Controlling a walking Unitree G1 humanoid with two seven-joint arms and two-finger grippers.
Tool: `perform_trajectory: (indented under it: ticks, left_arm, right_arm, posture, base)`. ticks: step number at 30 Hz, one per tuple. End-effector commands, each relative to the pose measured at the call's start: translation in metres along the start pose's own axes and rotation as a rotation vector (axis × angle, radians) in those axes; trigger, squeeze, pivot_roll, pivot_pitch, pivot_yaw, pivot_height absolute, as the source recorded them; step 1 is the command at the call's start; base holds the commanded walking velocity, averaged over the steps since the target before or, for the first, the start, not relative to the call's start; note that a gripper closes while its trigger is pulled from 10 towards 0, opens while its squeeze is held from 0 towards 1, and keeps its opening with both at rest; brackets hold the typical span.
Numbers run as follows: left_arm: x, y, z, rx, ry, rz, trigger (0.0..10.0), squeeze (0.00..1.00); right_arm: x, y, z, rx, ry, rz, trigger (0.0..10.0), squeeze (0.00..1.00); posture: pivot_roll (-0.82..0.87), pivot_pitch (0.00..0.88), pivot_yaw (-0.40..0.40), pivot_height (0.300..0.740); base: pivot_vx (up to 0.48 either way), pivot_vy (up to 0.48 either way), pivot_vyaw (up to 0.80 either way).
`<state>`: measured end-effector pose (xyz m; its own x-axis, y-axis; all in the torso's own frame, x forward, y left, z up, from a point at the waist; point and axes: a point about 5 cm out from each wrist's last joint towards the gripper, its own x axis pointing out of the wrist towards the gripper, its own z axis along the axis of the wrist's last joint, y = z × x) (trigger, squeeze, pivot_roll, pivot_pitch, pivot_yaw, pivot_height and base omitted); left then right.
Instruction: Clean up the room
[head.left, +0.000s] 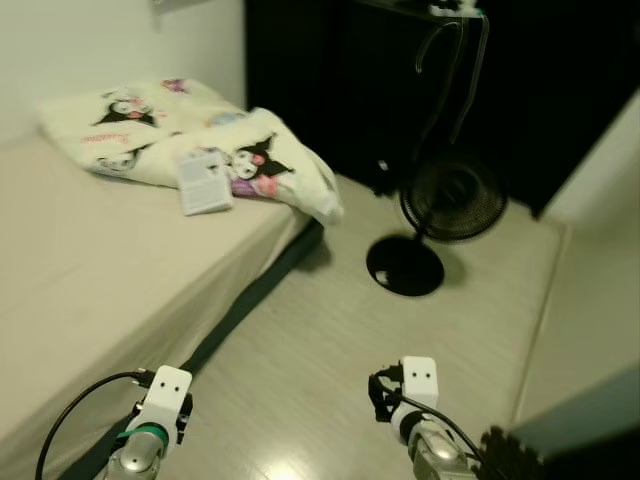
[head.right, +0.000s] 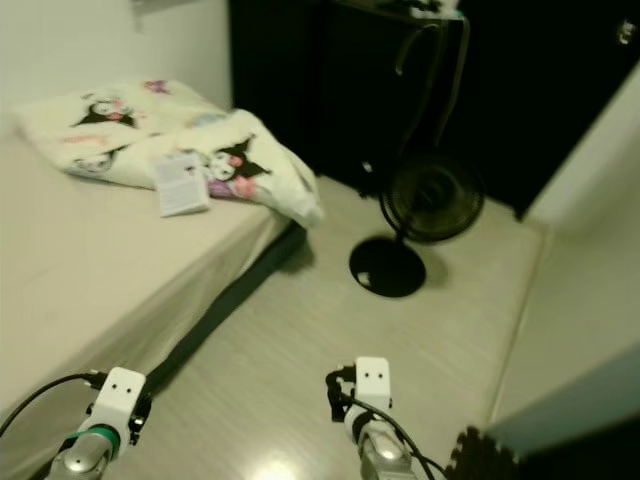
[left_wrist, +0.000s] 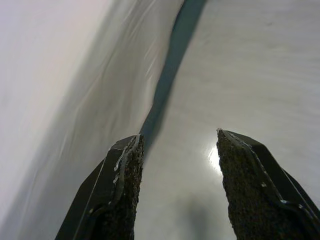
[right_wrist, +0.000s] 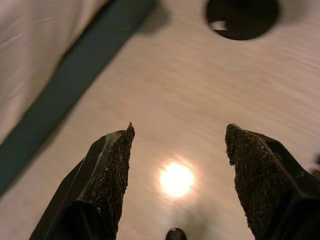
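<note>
Currently both arms are carried low ahead of the body, over bare floor (head.left: 330, 330), with nothing held. The left gripper (left_wrist: 175, 165) has its jaws set wide beside the bed (head.left: 90, 270) edge; the right gripper (right_wrist: 177, 150) likewise has its jaws wide, over open floor short of the fan (head.left: 452, 195).

Judgement: the step in hand is the approach, with no target engaged yet. The likeliest items for tidying are the blanket (head.left: 170, 130), bunched at the head of the bed with one corner hanging over the edge, and the booklet (head.left: 205, 182) lying on it. Both are well apart from either gripper.

To do this well, close on the bed squarely, stop alongside the blanket before reaching, and keep the right arm off the fan's base (head.left: 404, 264). Lift the booklet first, since it rests on the blanket.

Count: one bed, one blanket, one booklet (possibly a packet; print is too blurred to tell), one fan, two grippers.
</note>
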<state>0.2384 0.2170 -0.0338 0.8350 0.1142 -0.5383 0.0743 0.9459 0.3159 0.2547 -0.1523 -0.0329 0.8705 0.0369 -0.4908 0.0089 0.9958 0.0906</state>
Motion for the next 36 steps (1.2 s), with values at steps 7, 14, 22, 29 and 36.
perform_trajectory:
  ticks: [7, 14, 22, 29, 36]
  left_arm:
    - [0.0, -0.006, 0.002, 0.009, -0.008, -0.026, 10.0, 0.0]
    - [0.0, -0.006, 0.001, 0.009, -0.008, -0.026, 10.0, 0.0]
    - [0.0, -0.006, 0.001, 0.009, -0.006, -0.024, 10.0, 0.0]
    - [0.0, -0.006, 0.001, 0.009, -0.006, -0.021, 10.0, 0.0]
    - [0.0, -0.005, 0.001, 0.007, -0.006, -0.017, 10.0, 0.0]
  right_arm:
    - [-0.002, -0.005, -0.004, 0.006, 0.016, -0.02, 10.0, 0.0]
    - [-0.002, -0.005, -0.004, 0.005, 0.017, -0.02, 10.0, 0.0]
    - [-0.001, -0.001, 0.0, -0.049, -0.006, 0.005, 10.0, 0.0]
    - [0.001, 0.005, 0.005, -0.056, -0.031, 0.02, 10.0, 0.0]
    - [0.004, 0.013, 0.016, -0.037, -0.087, 0.071, 10.0, 0.0]
  posture:
    - [0.08, 0.0, 0.042, 0.74]
    - [0.08, 0.0, 0.042, 0.74]
    - [0.08, 0.0, 0.041, 0.74]
    - [0.08, 0.0, 0.039, 0.74]
    - [0.08, 0.0, 0.037, 0.74]
  base:
    - [0.454, 0.0, -0.8]
    - [0.447, 0.0, -0.8]
    - [0.433, 0.0, -0.49]
    - [0.425, 0.0, 0.0]
    - [0.421, 0.0, 0.0]
